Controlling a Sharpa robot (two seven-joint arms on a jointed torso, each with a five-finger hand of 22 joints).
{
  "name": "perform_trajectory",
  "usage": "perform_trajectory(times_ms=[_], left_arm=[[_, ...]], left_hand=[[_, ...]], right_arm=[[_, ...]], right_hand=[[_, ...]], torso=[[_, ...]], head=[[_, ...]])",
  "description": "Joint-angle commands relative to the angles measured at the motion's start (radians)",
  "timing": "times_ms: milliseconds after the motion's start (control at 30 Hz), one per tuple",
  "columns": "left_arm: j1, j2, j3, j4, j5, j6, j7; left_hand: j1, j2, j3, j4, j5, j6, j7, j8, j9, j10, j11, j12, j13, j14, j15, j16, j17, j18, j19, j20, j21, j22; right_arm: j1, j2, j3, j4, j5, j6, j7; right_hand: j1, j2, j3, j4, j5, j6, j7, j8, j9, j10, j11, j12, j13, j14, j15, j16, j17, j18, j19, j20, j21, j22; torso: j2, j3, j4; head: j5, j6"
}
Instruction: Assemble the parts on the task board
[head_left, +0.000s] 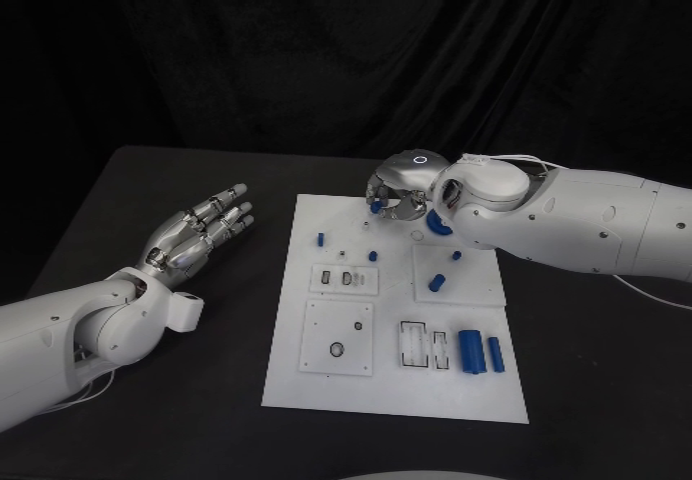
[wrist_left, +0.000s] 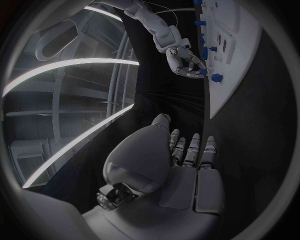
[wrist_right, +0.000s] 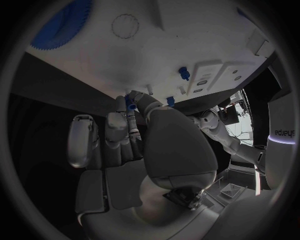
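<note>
The right silver hand (head_left: 400, 192) sits over the far edge of the flat white task board (head_left: 397, 390), at about 12 o'clock on it. Its curled fingers (wrist_right: 129, 111) pinch a small blue part (wrist_right: 129, 103). The part is mostly hidden, so which way it points is hard to tell. The left silver hand (head_left: 199, 232) hovers over the black table (head_left: 173, 400) at 9 o'clock from the board, flat, fingers apart, holding nothing. Two long blue cylinders (head_left: 482, 351) lie side by side near the board's 5 o'clock corner, long sides running 12 to 6.
</note>
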Motion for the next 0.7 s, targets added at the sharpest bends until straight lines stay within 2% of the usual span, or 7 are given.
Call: perform_trajectory(times_ms=[33, 267, 700], left_arm=[[0.001, 0.003, 0.001, 0.0, -0.001, 0.015, 0.174], [0.0, 0.006, 0.001, -0.003, -0.001, 0.018, 0.172], [0.0, 0.01, 0.001, -0.008, -0.001, 0.025, 0.167]], left_hand=[[0.009, -0.001, 0.006, 0.001, 0.004, -0.006, 0.003, -0.003, 0.0, 0.0, 0.006, 0.006, 0.001, -0.002, 0.003, 0.0, -0.001, 0.018, 0.001, 0.009, 0.006, 0.0], [0.01, -0.001, 0.007, 0.0, 0.004, -0.007, 0.003, -0.003, 0.0, -0.001, 0.006, 0.005, 0.001, -0.003, 0.004, 0.0, -0.001, 0.018, 0.0, 0.01, 0.005, -0.001], [0.01, -0.001, 0.009, -0.001, 0.004, -0.009, 0.004, -0.003, -0.001, -0.002, 0.007, 0.005, 0.001, -0.003, 0.005, -0.001, -0.001, 0.017, 0.0, 0.011, 0.005, -0.001]], right_arm=[[0.002, 0.002, 0.001, -0.007, -0.001, -0.01, -0.02], [0.001, 0.017, 0.001, -0.025, -0.001, 0.002, -0.017], [-0.008, 0.044, 0.001, -0.054, 0.017, 0.024, 0.0]], right_hand=[[-0.011, 0.004, 0.007, 0.001, 0.005, 0.004, 0.015, 0.034, 0.197, 0.001, 0.004, -0.005, -0.002, 0.0, 0.007, -0.005, 0.001, -0.004, -0.004, 0.006, -0.007, 0.0], [-0.012, 0.005, 0.011, 0.002, 0.007, -0.011, 0.017, 0.022, 0.2, -0.001, 0.007, -0.015, -0.002, -0.005, 0.01, -0.01, -0.005, -0.003, -0.008, 0.009, -0.011, -0.004], [-0.016, 0.003, 0.016, 0.005, 0.0, -0.033, 0.019, 0.004, 0.201, -0.004, 0.01, -0.026, 0.0, -0.009, 0.013, -0.015, -0.011, -0.001, -0.013, 0.012, -0.017, -0.009]], torso=[[0.0, -0.0001, -0.0005], [0.0, -0.0004, -0.0006], [0.0, -0.0009, -0.0003]], head=[[-0.002, 0.001], [-0.006, 0.0], [-0.002, -0.007]])
